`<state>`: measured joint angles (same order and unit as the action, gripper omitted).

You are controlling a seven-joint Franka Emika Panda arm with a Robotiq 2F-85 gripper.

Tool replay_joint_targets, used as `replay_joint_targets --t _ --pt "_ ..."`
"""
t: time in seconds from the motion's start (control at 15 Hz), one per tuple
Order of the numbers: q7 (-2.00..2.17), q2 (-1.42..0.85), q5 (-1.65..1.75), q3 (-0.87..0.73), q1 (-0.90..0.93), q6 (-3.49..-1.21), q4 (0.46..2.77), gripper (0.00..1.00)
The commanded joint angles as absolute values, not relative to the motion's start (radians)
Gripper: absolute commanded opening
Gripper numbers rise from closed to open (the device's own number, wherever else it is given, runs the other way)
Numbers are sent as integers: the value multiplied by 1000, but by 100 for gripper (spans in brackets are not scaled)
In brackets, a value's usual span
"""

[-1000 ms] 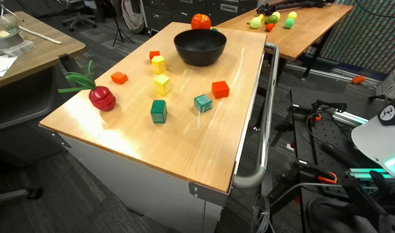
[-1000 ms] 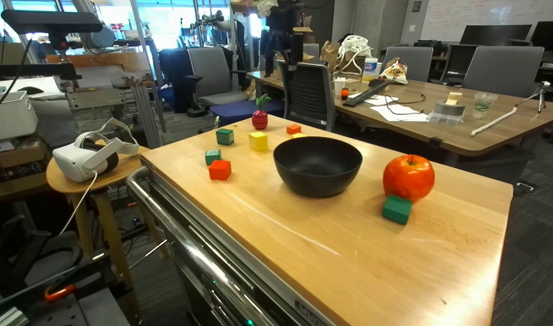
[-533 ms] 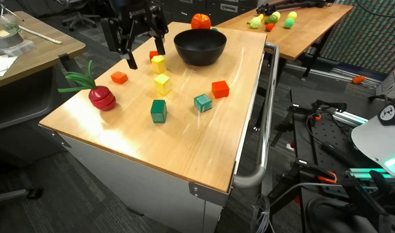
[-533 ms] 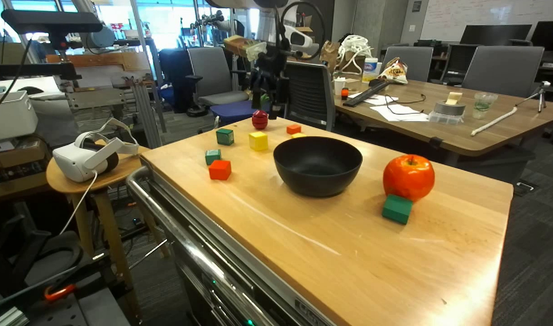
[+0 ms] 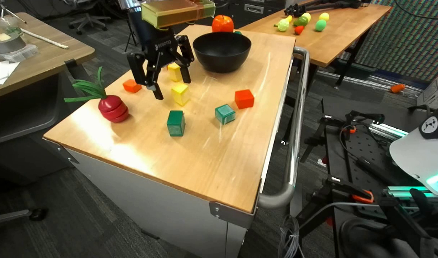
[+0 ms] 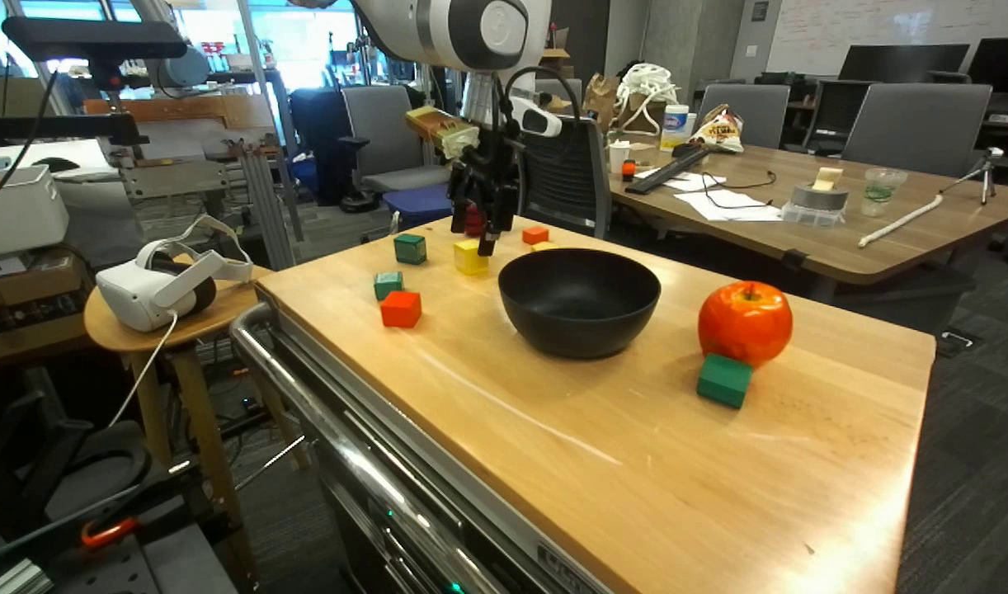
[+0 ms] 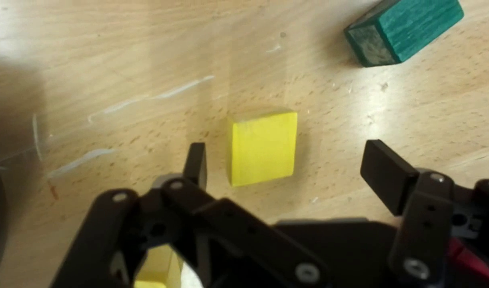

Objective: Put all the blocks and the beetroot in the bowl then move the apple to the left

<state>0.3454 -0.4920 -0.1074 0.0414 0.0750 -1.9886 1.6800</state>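
My open gripper (image 7: 286, 160) hangs above a yellow block (image 7: 263, 148), which lies between its fingers, nearer the left one, untouched. A second yellow block (image 5: 174, 72) stands behind the gripper in an exterior view. Green blocks (image 5: 176, 123) (image 5: 225, 114), a red block (image 5: 244, 99) and an orange block (image 5: 132, 86) are spread over the tabletop. The beetroot (image 5: 113, 108), leaves up, sits near the table's edge; my gripper partly covers it in an exterior view. The black bowl (image 6: 580, 304) looks empty. Beside the apple (image 6: 745, 323) is another green block (image 6: 724, 381).
A metal rail (image 5: 299, 125) runs along one side of the wooden table (image 5: 204, 168). A neighbouring table (image 5: 269, 28) carries several toy fruits. A desk (image 6: 875, 239) with tape and papers stands behind, with a chair (image 6: 566, 177) close to the arm.
The gripper has come into one exterior view from above and moved down over the yellow block, its jaws staying open. Blocks, beetroot, bowl and apple have kept their places.
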Motion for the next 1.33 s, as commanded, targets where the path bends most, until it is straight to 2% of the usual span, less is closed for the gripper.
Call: replay_joint_targets --t 0.0,0.2,0.47,0.8,1.0,1.27 --pt "323 -499 -133 40 77 -1957 1670 66" --pt "315 -494 -142 45 76 -1918 1661 40" --pt "350 -436 -113 29 88 -1909 1691 13" --pt "418 -185 -73 -34 63 -2076 1880 13" --pt "505 -68 -14 -88 27 -2075 1959 13" --pt "639 -150 94 -118 -18 -2008 1943 13"
